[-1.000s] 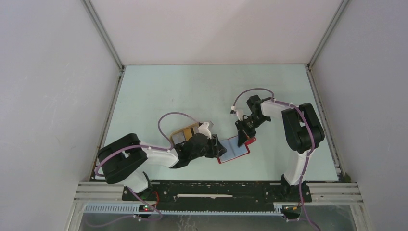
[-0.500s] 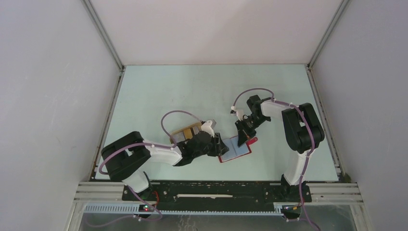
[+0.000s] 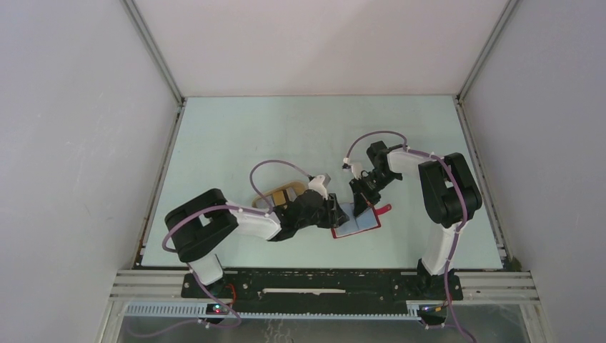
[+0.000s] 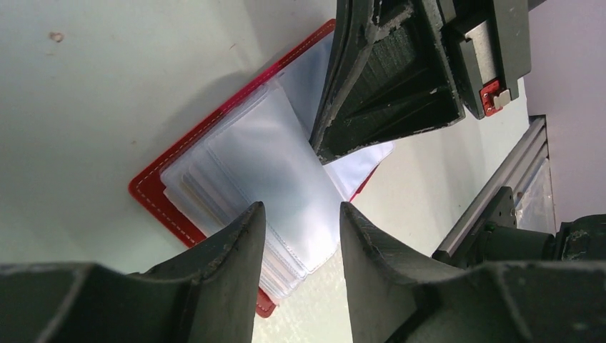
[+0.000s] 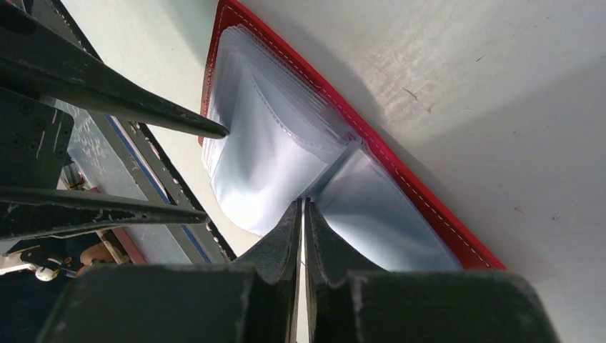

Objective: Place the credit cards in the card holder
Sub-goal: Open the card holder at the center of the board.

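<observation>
The red card holder (image 3: pixel 361 226) lies open on the table, its clear sleeves fanned up, and the snap tab (image 3: pixel 384 209) sticks out to the right. My left gripper (image 3: pixel 339 214) is open, its fingers straddling the corner of the sleeve stack (image 4: pixel 257 157) on the holder's left half. My right gripper (image 3: pixel 359 207) is shut, its tips pressed on the holder's middle fold (image 5: pixel 336 161). The right wrist view shows the holder's red edge (image 5: pixel 400 171) and the left fingertips (image 5: pixel 214 131). An orange-gold card (image 3: pixel 280 194) shows behind the left arm, with grey cards beside it.
The beige tray (image 3: pixel 261 202) sits just left of the holder, mostly covered by the left arm. The right gripper's body (image 4: pixel 400 78) is close above the left fingers. The table's near rail (image 3: pixel 321 275) runs a short way in front of the holder.
My left arm has reached to the right, onto the holder's left pages. The holder has slid and turned a little to the right, and its snap tab now shows. The right gripper has barely moved.
</observation>
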### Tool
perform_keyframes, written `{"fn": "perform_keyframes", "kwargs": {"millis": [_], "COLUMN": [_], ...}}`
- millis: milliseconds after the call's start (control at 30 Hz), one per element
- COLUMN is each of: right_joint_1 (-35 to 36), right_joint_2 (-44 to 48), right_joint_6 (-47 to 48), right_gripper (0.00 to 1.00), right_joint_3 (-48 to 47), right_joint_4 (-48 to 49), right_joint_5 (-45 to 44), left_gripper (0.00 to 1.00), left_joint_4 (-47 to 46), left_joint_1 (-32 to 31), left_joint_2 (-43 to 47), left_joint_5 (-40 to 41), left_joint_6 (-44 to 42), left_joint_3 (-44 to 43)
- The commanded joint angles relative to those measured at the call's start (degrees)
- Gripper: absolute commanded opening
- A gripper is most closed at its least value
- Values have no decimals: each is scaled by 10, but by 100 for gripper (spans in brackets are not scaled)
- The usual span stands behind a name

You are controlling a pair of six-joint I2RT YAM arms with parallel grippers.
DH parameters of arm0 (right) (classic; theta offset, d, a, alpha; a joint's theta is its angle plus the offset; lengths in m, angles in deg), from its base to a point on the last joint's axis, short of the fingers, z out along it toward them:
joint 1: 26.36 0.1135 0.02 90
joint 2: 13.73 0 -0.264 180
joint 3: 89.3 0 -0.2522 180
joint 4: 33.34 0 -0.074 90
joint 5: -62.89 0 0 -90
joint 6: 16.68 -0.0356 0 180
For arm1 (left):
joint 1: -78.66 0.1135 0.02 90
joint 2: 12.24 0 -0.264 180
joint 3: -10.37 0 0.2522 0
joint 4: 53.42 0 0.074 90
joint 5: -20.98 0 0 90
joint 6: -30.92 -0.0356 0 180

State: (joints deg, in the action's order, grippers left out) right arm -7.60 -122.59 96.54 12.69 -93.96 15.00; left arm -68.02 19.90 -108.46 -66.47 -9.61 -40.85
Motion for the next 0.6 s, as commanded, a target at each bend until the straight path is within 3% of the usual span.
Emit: {"fn": "perform_keyframes", "kwargs": {"millis": [0, 333, 567], "right_joint_1": [2, -7, -52], "right_joint_2": [-7, 8, 78], "right_joint_6": [-2, 6, 26], "right_gripper": [11, 12, 19], "right_joint_3": [-15, -20, -22], "right_joint_4": [2, -7, -20], "right_joint_5": [1, 3, 15], "left_gripper": [48, 48, 48], "left_joint_4": [-22, -82, -104], "left_joint_1": [-4, -3, 2], "left_joint_2": [-23, -60, -66], "left_joint_5": [-19, -55, -58], "left_joint_6": [-3, 17, 12], "left_joint_3": [-27, -37, -41]}}
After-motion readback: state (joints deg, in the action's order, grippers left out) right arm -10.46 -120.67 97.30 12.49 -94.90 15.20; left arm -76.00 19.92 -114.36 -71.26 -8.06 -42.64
